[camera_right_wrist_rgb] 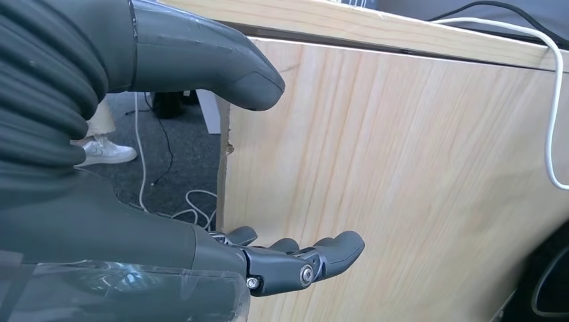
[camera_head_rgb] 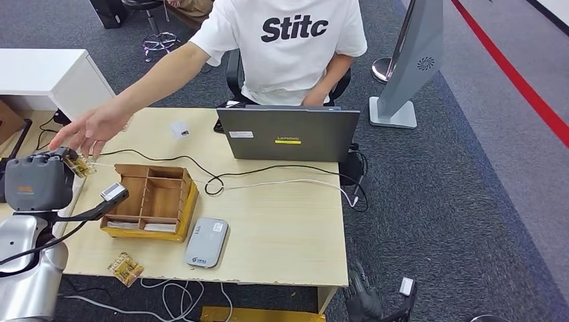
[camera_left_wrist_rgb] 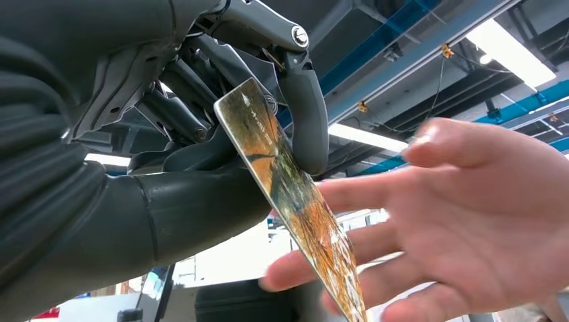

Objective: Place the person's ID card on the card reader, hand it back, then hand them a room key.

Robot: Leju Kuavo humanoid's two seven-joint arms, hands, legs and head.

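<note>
My left hand (camera_head_rgb: 52, 169) is raised at the table's far left and pinches a gold patterned room key card (camera_head_rgb: 82, 166) between thumb and fingers (camera_left_wrist_rgb: 305, 107). The key card (camera_left_wrist_rgb: 288, 194) points toward the person's open hand (camera_left_wrist_rgb: 456, 221), whose fingers lie right behind it; I cannot tell whether they touch. That hand (camera_head_rgb: 87, 131) reaches in from across the table. A grey-white card reader (camera_head_rgb: 207, 243) lies near the front edge with nothing on it. My right hand (camera_head_rgb: 366, 298) hangs below the table's right corner, fingers (camera_right_wrist_rgb: 302, 258) apart and holding nothing.
A wooden compartment box (camera_head_rgb: 151, 201) stands between my left hand and the reader. Another gold card (camera_head_rgb: 125, 268) lies at the front edge, and a small white card (camera_head_rgb: 180, 129) lies at the back. A grey laptop (camera_head_rgb: 288, 134) with cables (camera_head_rgb: 268, 176) stands at the table's back right. The table's side panel (camera_right_wrist_rgb: 402, 168) is beside my right hand.
</note>
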